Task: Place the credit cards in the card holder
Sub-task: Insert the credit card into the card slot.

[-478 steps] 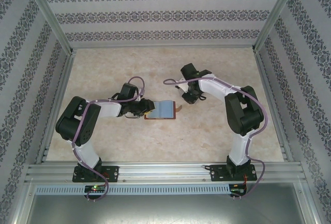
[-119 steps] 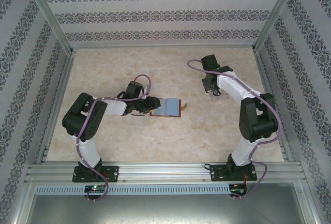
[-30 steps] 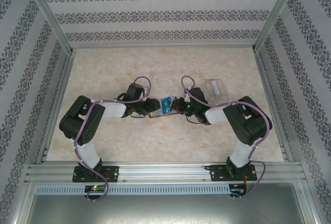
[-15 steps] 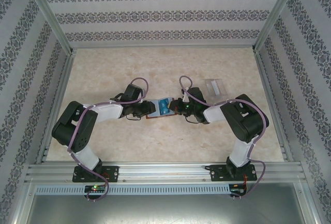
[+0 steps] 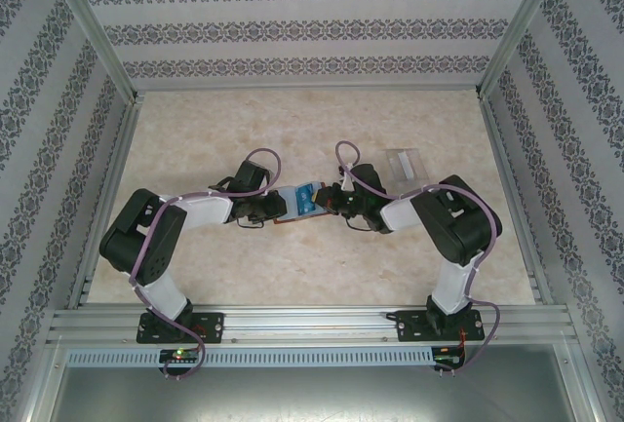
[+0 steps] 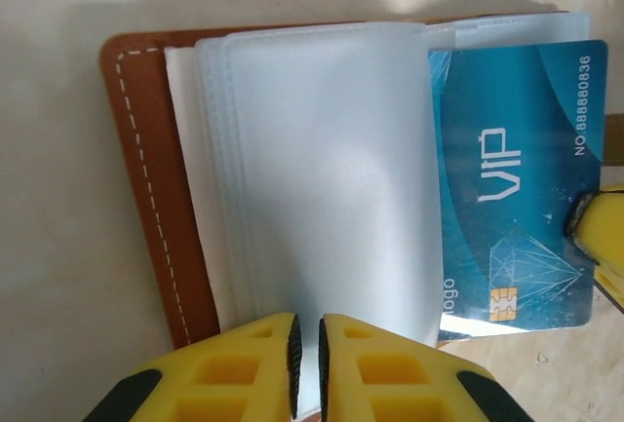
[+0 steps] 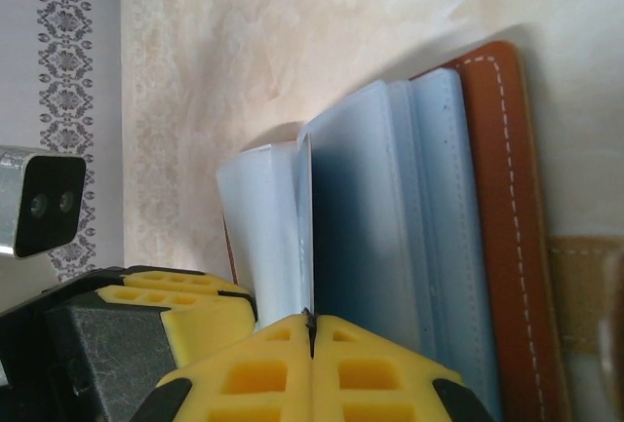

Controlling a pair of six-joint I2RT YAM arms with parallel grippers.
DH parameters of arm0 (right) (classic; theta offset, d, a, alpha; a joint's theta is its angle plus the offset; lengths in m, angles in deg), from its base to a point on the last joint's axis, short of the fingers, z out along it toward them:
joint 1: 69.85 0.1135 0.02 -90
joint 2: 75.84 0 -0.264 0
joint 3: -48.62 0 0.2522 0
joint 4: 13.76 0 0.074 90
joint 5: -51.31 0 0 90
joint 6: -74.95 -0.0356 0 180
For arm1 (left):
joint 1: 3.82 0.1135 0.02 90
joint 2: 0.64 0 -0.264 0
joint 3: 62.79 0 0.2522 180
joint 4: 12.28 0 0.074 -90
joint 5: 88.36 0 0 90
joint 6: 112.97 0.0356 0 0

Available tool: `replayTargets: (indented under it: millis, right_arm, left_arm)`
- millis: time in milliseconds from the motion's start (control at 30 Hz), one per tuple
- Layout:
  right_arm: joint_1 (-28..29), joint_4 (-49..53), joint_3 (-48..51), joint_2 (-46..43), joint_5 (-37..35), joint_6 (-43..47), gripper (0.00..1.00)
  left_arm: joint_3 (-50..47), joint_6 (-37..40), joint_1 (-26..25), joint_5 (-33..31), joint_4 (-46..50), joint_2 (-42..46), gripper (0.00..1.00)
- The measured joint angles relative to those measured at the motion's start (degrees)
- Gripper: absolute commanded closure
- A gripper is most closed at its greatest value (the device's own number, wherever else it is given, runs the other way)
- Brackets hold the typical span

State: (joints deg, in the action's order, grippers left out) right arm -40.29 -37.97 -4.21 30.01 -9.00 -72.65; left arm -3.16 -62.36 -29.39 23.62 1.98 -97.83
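- Teal plastic credit card (image 6: 517,188), clamped edge-on in right pincer (image 7: 310,329), sits partly inside brown leather card holder (image 6: 136,149).
- Left pincer (image 6: 308,364) presses on holder's clear sleeve (image 6: 322,169).

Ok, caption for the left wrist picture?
Left gripper presses on the card holder's clear sleeve, blue card partly underneath.

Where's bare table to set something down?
Free: far table along the back wall, and the near strip in front of the card holder. Crowded: centre, where left gripper and right gripper meet at the holder and blue card; clear case far-right of them.
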Motion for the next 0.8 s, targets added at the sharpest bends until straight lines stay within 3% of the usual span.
replayTargets:
  millis: [433,600,800]
  right_arm:
    - [0.8,-1.6,-0.8,1.0,1.2,-1.2,1.00]
    - [1.4,-2.6,-1.2,3.1,1.3,-1.9,1.00]
    - [1.5,-3.5,-1.3,4.0,1.7,-2.1,1.00]
  left_arm:
    - [0.0,0.0,0.0,-0.2,0.0,-0.3,0.83]
    - [0.5,0.3,-0.1,0.3,0.2,-0.3,0.66]
    - [1.3,1.4,-0.2,-0.5,3.7,1.3,0.63]
